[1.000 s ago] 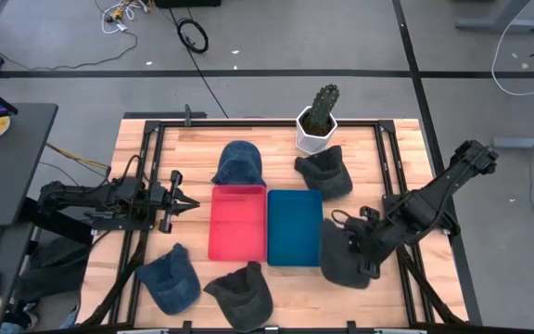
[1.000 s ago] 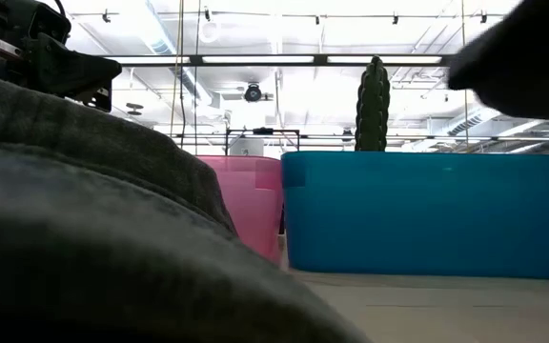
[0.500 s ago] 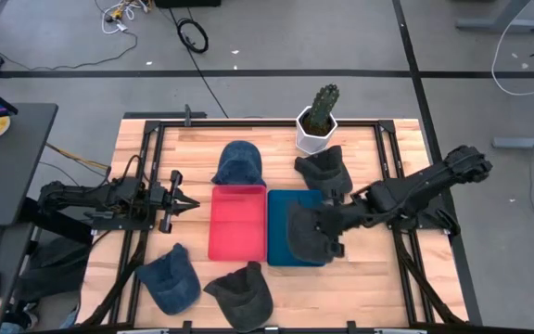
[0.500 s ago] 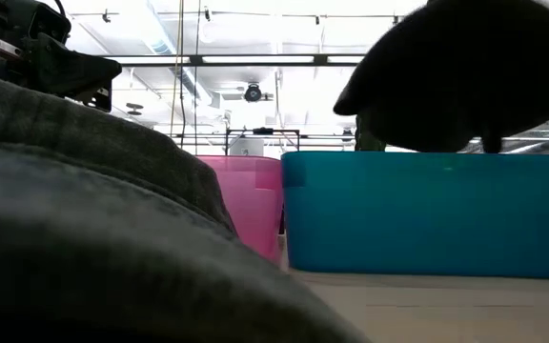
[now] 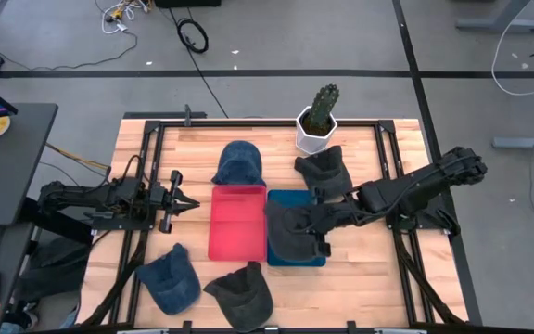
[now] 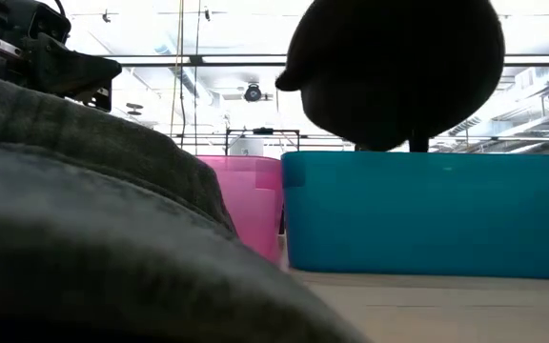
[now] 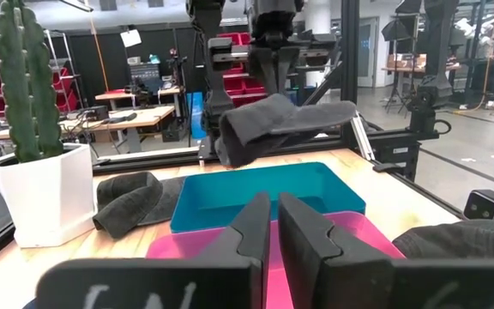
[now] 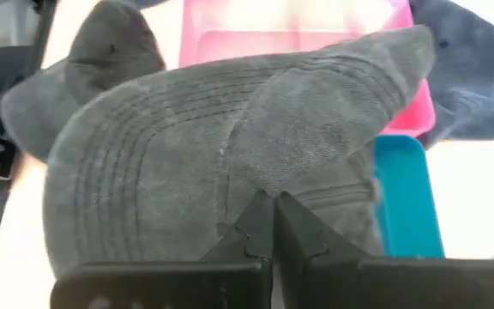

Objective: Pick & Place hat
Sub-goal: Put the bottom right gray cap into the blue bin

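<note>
Over the teal bin (image 5: 297,227), just right of the table's centre in the high view, the right gripper (image 5: 321,223) holds a dark grey hat (image 5: 288,232) aloft, its fingers pinched together on the fabric, as the right wrist view shows with the two dark fingers (image 8: 268,225) meeting in a fold of the cap (image 8: 230,172); the low view has the hat (image 6: 394,67) hanging clear above the bin's rim (image 6: 427,160), not touching it; the pink bin (image 5: 238,223) sits flush against the teal one at its 9 o'clock side; the left gripper (image 5: 185,203) rests farther toward 9 o'clock near the table's left edge, its fingers nearly together with nothing between them, pointing at the pink bin; other hats lie around the bins: a blue one (image 5: 239,163) at 12 o'clock, a dark one (image 5: 325,173) at 1 o'clock beside the potted cactus (image 5: 319,119), another blue one (image 5: 169,278) at 7 o'clock, and a dark one (image 5: 241,294) at 6 o'clock.
</note>
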`<state>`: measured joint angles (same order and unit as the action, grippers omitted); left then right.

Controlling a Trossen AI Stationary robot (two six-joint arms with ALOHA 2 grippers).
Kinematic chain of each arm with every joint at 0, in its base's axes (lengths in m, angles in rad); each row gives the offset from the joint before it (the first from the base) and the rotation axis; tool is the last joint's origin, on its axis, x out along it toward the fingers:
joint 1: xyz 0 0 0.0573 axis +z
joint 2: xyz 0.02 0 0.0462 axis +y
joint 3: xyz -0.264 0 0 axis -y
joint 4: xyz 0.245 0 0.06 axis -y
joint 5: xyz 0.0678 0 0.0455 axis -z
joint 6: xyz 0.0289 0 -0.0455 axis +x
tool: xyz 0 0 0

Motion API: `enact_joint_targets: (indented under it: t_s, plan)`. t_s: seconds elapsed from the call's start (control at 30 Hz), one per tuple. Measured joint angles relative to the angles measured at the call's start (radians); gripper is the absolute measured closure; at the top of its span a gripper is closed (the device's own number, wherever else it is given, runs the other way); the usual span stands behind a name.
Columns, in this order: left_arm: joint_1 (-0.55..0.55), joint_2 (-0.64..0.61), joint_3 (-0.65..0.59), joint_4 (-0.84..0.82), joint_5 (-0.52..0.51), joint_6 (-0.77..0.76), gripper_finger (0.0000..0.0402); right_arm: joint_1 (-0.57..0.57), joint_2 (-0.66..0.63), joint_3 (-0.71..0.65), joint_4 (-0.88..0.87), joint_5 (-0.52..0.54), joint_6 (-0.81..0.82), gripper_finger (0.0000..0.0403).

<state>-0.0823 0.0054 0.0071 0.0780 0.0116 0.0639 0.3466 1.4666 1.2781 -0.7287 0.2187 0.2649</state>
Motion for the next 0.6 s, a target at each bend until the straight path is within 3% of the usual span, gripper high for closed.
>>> enact_joint_targets:
  t_s: [0.27, 0.6]
  plan:
    - [0.000, 0.000, 0.000, 0.000, 0.000, 0.000, 0.0371, -0.011, 0.000, -0.040, 0.008, 0.016, -0.017, 0.0399]
    - [0.000, 0.000, 0.000, 0.000, 0.000, 0.000, 0.0371, -0.032, 0.000, -0.063, 0.015, 0.017, 0.041, 0.0356]
